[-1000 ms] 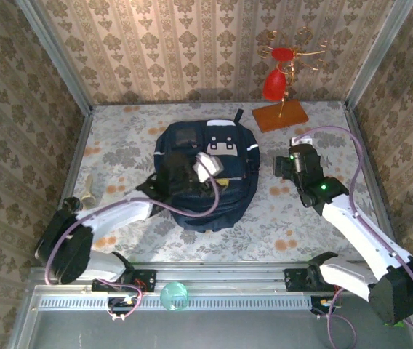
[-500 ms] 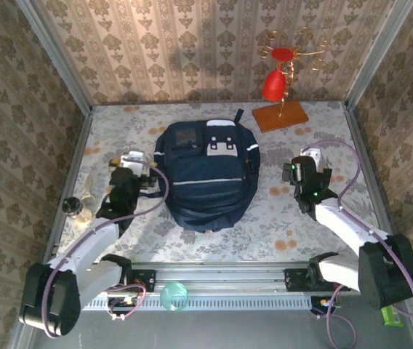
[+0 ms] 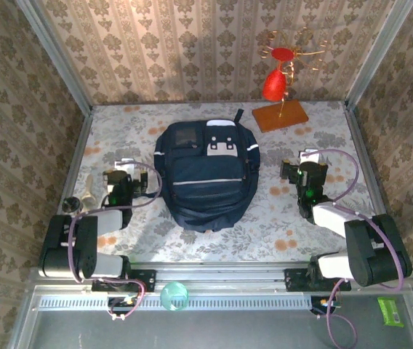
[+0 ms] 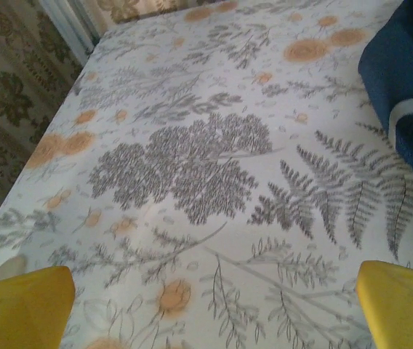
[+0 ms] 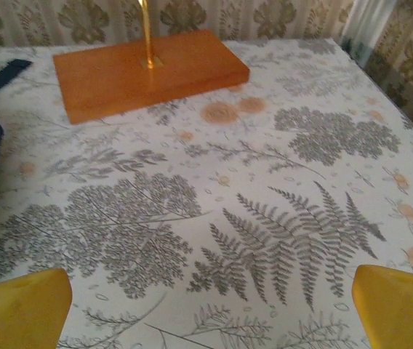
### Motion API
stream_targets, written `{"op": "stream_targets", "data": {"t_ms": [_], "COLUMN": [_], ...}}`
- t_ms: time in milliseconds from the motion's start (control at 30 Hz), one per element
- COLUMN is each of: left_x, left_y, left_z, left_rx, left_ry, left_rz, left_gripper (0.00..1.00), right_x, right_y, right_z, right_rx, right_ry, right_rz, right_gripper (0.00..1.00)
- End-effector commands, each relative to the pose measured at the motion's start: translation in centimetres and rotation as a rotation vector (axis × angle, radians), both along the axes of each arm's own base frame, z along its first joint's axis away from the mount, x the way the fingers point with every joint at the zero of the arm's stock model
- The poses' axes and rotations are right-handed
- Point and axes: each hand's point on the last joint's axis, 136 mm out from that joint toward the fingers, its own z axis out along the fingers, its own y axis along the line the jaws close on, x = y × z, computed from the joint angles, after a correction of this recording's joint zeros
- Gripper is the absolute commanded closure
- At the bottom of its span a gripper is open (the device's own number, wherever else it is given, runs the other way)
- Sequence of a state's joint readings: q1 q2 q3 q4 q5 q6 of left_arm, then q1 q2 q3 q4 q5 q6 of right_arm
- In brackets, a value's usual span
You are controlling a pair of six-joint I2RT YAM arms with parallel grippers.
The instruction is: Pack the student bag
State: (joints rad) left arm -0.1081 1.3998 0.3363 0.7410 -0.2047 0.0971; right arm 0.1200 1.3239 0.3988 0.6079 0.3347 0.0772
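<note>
Top external: the student bag (image 3: 206, 174) lies mid-table between the left gripper (image 3: 124, 166) and right gripper (image 3: 308, 161), both wide open and empty. A wooden-based stand (image 3: 280, 116) sits far right, and a pale bottle-like object (image 3: 88, 190) near left.

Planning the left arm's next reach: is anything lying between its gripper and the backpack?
Nothing visible does. Only bare floral tablecloth separates the open left gripper from the student bag, which lies to its right.

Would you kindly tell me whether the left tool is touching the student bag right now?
Apart. The top view shows patterned tablecloth between the left tool and the student bag; the tool's jaws stand open over bare cloth.
</note>
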Motion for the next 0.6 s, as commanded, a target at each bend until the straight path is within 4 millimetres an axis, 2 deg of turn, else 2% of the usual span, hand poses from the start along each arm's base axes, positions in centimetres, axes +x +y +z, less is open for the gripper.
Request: {"op": "stream_targets", "data": {"t_ms": [0, 200, 233, 300, 333, 367, 467, 567], "left_x": [2.7, 2.7, 2.8, 2.8, 2.7, 2.8, 2.8, 2.8], "left_y": [-0.1, 0.2, 0.3, 0.3, 0.3, 0.3, 0.3, 0.3], "left_z": [0.9, 0.3, 0.4, 0.4, 0.3, 0.4, 0.4, 0.5], "left_rx": [-0.038, -0.070, -0.067, -0.070, -0.069, -0.068, -0.069, -0.069], "left_ry": [-0.097, -0.071, -0.076, -0.074, -0.073, -0.076, -0.076, -0.078], "left_rz": [-0.030, -0.022, -0.020, -0.021, -0.020, -0.021, -0.019, -0.019], "left_gripper": [0.00, 0.00, 0.00, 0.00, 0.00, 0.00, 0.00, 0.00], "right_x": [0.4, 0.5, 0.6, 1.0, 1.3, 1.3, 2.4, 2.6], "right_y": [0.5, -0.4, -0.9, -1.8, -1.8, -1.5, -1.0, -0.5], "right_z": [1.3, 1.4, 1.1, -1.0, -1.1, -1.7, -1.7, -1.8], "right_rx": [0.018, 0.040, 0.050, 0.086, 0.087, 0.090, 0.067, 0.048], "right_ry": [-0.076, -0.125, -0.142, -0.156, -0.177, -0.115, -0.075, -0.052], "right_rz": [0.064, 0.066, 0.054, 0.031, 0.040, 0.054, 0.062, 0.075], "right_gripper": [0.00, 0.00, 0.00, 0.00, 0.00, 0.00, 0.00, 0.00]}}
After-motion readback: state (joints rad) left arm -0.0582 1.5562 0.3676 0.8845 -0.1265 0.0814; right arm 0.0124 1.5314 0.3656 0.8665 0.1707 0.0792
